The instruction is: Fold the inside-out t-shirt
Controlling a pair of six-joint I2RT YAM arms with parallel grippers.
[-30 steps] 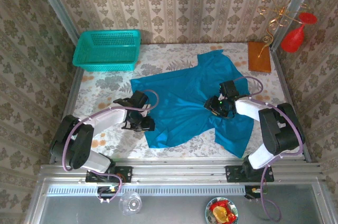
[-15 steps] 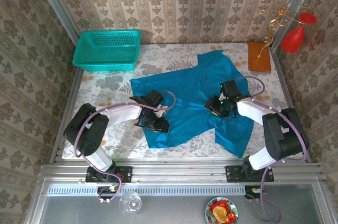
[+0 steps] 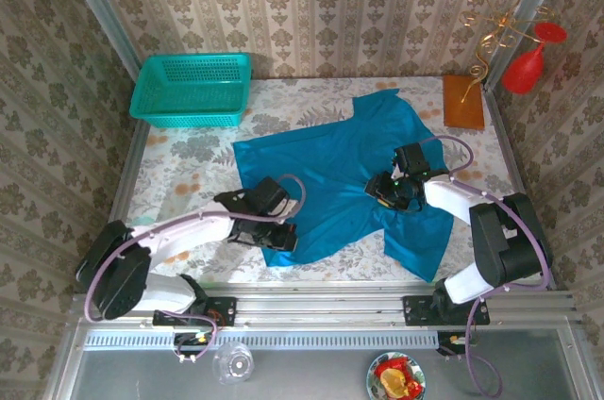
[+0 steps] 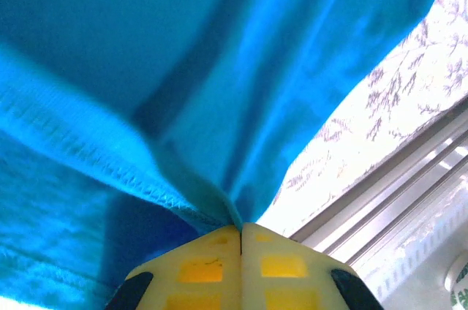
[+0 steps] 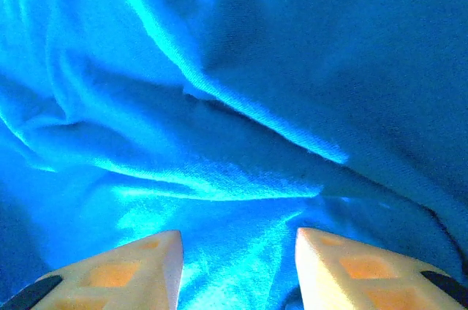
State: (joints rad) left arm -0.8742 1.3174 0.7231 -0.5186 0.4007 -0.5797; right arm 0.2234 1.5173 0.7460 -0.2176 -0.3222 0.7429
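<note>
The inside-out t-shirt [image 3: 340, 174] lies spread across the middle of the table, teal-blue and rumpled. My left gripper [image 3: 280, 236] is at the shirt's near-left corner. In the left wrist view its yellow fingers [image 4: 212, 266] are pressed together, and the left gripper [image 4: 240, 231] is shut on a pinch of the stitched hem [image 4: 139, 175]. My right gripper [image 3: 387, 191] rests on the shirt's right half, close to the sleeve. The right wrist view has that right gripper [image 5: 238, 244] open, with creased cloth [image 5: 219, 178] lying between and under its fingers.
A turquoise mesh basket [image 3: 193, 89] stands at the back left. A brown block [image 3: 462, 101], a gold wire stand [image 3: 491, 32] and a red glass [image 3: 525, 68] are at the back right. The metal rail [image 3: 321, 306] runs along the near edge, just past the shirt's hem.
My left gripper moved right and toward the near edge along the shirt's left side, then shut on the hem. The right gripper stayed almost still and open.
</note>
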